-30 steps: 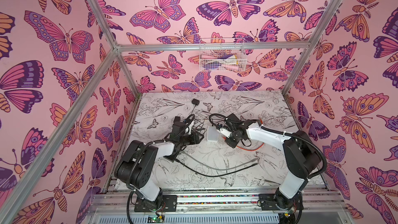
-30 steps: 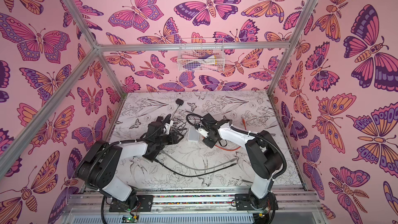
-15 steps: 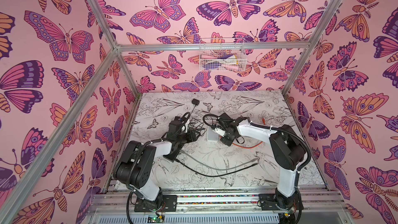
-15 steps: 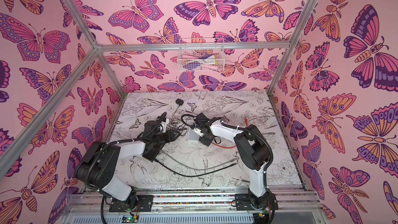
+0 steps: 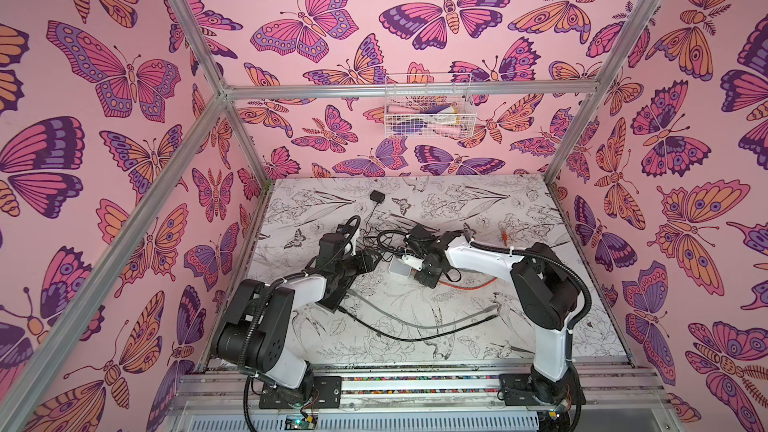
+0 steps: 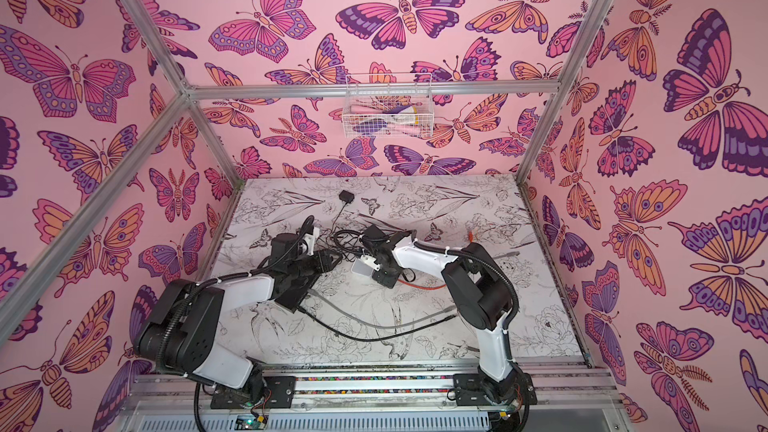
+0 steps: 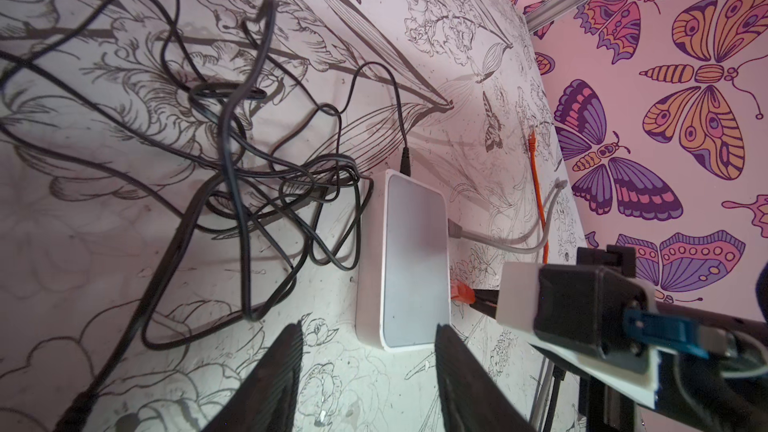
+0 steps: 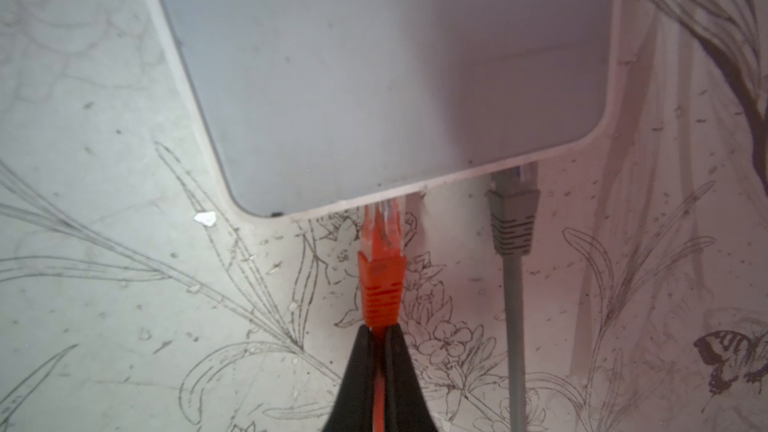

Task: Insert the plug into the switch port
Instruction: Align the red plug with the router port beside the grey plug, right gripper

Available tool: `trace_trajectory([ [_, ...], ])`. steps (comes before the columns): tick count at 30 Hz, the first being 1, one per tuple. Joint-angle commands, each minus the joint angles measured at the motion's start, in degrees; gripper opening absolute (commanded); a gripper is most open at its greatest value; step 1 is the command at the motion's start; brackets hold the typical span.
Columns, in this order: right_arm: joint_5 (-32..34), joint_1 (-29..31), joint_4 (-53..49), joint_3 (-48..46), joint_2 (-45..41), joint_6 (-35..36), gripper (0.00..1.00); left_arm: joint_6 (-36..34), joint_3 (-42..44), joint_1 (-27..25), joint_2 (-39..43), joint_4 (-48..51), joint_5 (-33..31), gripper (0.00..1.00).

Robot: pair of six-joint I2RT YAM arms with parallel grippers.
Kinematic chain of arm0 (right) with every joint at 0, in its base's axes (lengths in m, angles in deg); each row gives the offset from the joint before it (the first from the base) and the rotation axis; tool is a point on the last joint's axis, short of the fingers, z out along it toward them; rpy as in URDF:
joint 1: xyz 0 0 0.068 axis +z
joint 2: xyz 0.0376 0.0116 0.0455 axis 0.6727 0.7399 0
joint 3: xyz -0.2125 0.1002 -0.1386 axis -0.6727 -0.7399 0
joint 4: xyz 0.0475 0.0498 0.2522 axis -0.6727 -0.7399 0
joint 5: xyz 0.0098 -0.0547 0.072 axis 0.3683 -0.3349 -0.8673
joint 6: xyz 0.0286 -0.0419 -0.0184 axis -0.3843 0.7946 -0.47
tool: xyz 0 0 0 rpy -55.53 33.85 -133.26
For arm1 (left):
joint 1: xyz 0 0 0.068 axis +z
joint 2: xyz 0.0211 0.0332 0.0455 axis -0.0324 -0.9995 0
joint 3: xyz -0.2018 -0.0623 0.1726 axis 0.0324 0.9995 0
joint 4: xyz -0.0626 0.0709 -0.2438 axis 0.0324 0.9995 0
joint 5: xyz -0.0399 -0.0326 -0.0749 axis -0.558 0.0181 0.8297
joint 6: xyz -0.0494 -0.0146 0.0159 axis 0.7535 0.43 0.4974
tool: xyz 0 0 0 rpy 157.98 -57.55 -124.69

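The white switch (image 5: 400, 270) (image 6: 362, 268) lies flat mid-table. In the right wrist view my right gripper (image 8: 379, 330) is shut on the orange cable just behind the orange plug (image 8: 380, 280). The plug's clear tip sits at the port edge of the switch (image 8: 374, 76), right under its rim. A grey plug (image 8: 513, 218) sits in a neighbouring port. My left gripper (image 7: 368, 334) is open, and the near end of the switch (image 7: 411, 259) lies just past its fingertips, untouched. In both top views the grippers flank the switch, left (image 5: 365, 261) and right (image 5: 417, 272).
A tangle of thin black cables (image 7: 270, 184) lies beside the switch, and a black power lead (image 7: 405, 160) enters its far end. The orange cable (image 5: 469, 284) trails right. Grey and black cables (image 5: 415, 326) cross the front. A black adapter (image 5: 377, 196) lies further back.
My right gripper has moved left with the orange plug, up to the switch's port side. The left gripper has stayed beside the switch, drawing back slightly.
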Motion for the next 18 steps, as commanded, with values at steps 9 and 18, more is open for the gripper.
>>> trace_trajectory([
  [9, 3.59, 0.03, 1.27, -1.54, -2.47, 0.22, 0.00, -2.47, -2.10, -3.35, -4.13, 0.33, 2.79, 0.50],
  [18, 2.78, 1.40, 2.59, -2.62, -3.44, 1.62, 0.00, -2.40, -5.08, -5.28, -7.96, 0.30, 2.17, 0.49],
])
